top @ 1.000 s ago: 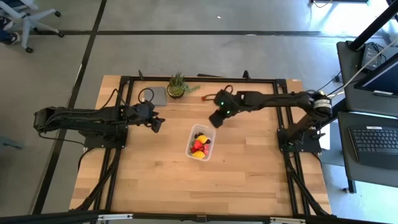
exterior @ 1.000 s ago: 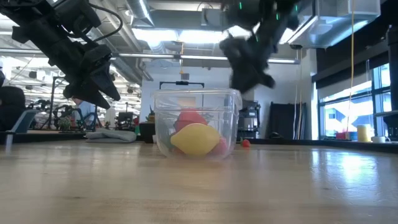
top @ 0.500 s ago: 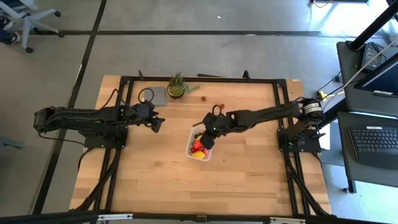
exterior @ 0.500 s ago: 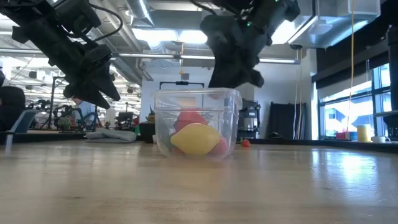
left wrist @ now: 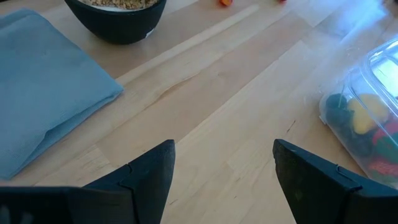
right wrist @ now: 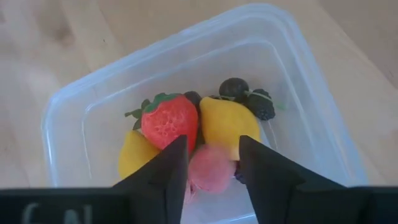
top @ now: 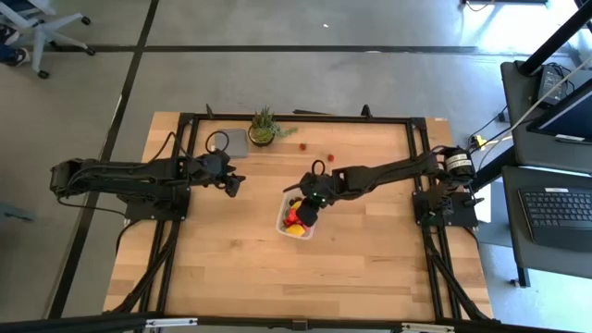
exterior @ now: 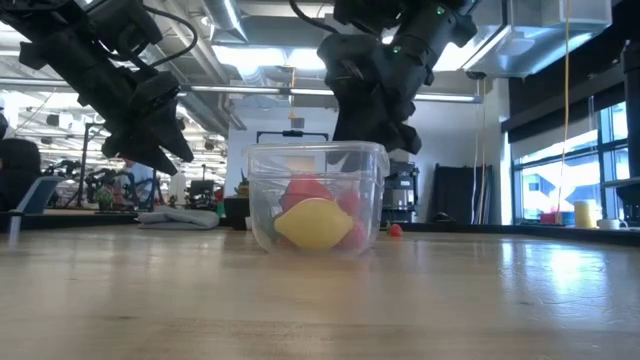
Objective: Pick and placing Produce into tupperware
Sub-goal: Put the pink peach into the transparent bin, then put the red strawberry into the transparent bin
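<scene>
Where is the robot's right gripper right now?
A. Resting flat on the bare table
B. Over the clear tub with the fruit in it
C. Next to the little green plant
B. The right gripper hangs just above the tupperware, its fingers on either side of a pinkish-red piece, with a strawberry and a lemon lying beneath.

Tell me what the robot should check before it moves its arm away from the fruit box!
1. Right end effector above the tupperware, not outside it: ok.
2. Pink fruit piece let go: cannot tell; it sits between the open fingers.
3. Tupperware upright on the table: ok.
4. Strawberry, lemons and dark berries inside the tupperware: ok.
5. All produce collected: not ok; a small red piece lies on the table behind the tupperware.
6. Left end effector out of the way, off to the side, open and empty: ok.
</scene>
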